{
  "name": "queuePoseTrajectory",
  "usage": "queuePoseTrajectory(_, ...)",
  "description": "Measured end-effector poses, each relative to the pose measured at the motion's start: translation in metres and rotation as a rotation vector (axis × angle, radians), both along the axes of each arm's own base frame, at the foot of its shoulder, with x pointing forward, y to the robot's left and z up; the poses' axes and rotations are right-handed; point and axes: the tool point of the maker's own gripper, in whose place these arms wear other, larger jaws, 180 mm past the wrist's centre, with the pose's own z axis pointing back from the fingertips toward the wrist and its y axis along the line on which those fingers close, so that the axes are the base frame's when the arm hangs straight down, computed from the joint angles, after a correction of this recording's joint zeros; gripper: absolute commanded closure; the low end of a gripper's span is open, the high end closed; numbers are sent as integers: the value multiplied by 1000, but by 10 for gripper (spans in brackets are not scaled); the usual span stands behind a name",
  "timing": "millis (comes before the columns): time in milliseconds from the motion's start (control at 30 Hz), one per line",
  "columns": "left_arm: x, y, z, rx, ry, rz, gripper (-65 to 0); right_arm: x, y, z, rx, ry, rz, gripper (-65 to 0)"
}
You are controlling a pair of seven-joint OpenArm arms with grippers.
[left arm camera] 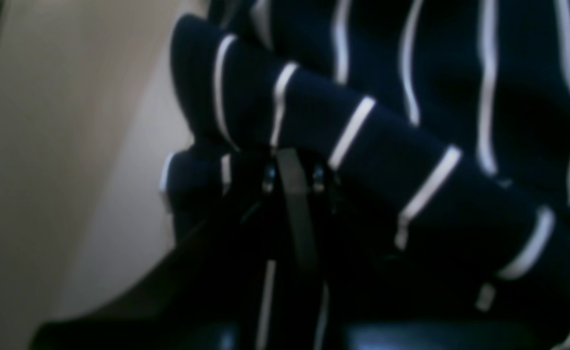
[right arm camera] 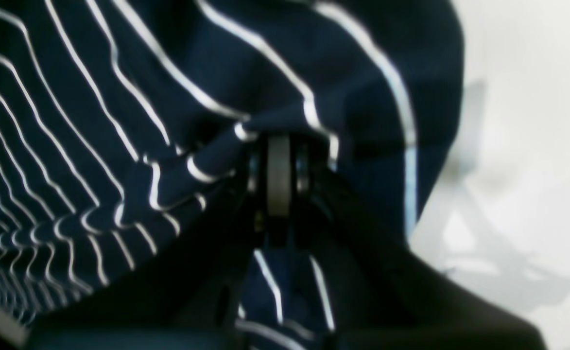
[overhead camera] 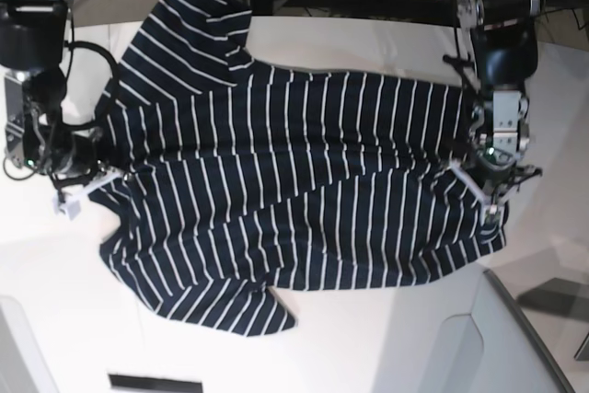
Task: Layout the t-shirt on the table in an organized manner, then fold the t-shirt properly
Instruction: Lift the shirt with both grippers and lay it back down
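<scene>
the t-shirt (overhead camera: 294,190) lay spread across the middle of the table (overhead camera: 386,356), its long axis running side to side in the base view, collar end by one arm and hem by the other. one sleeve reached over the far edge, the other pointed at the near edge. the cloth looked stretched between the two arms, though ripples showed through the body.

the right gripper (right arm camera: 279,146) was clenched on a bunched fold at the shoulder end (the stripes pinched in right at the pads). the left gripper (left arm camera: 292,155) was clamped on a rolled edge at the hem end.

each arm sat at its own end, neither nearer the middle. so the coming move likely turned on pulling apart along that axis to flatten it.
</scene>
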Motion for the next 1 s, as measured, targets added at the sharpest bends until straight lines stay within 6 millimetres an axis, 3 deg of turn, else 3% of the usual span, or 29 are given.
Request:
queuePoseTrajectory(100, 23, -7, 1, -23, -37, 17, 0, 16, -4, -1, -27, -20, 7, -20)
queuePoseTrajectory(233, 44, -12, 4, -43, -73, 41, 0, 43, -34, 3, -166, -89, -31, -20)
queuePoseTrajectory(367, 63, -20, 12, -69, -84, 54, 0, 63, -41, 7, -175, -124, -45, -20)
queuePoseTrajectory(533, 103, -25, 48, -86, -173, 58, 0, 78, -43, 14, -174, -124, -51, -20)
queuePoseTrajectory(600, 116, -22, 64, -86, -205, 62, 0, 85, -43, 26, -187, -153, -44, -27)
queuePoseTrajectory(700, 128, -22, 77, -88, -228, 65, 0, 97, -39, 63, -201, -222, 3, -32)
queuePoseTrajectory(767, 123, -19, 74, -104, -176, 96, 0, 96, -39, 93, -230, -272, 27, -53)
queuePoseTrajectory(833, 115, -11, 76, -162, -171, 142, 0, 82, -41, 115, -181, -302, -5, -143)
queuePoseTrajectory(933, 83, 10, 86, -216, -139, 132, 0, 40, -65, 123, -101, -295, -139, -323)
queuePoseTrajectory(1000, 45, 30, 86, -189, -102, 124, 0, 6, -79, 114, -49, -277, -218, -417)
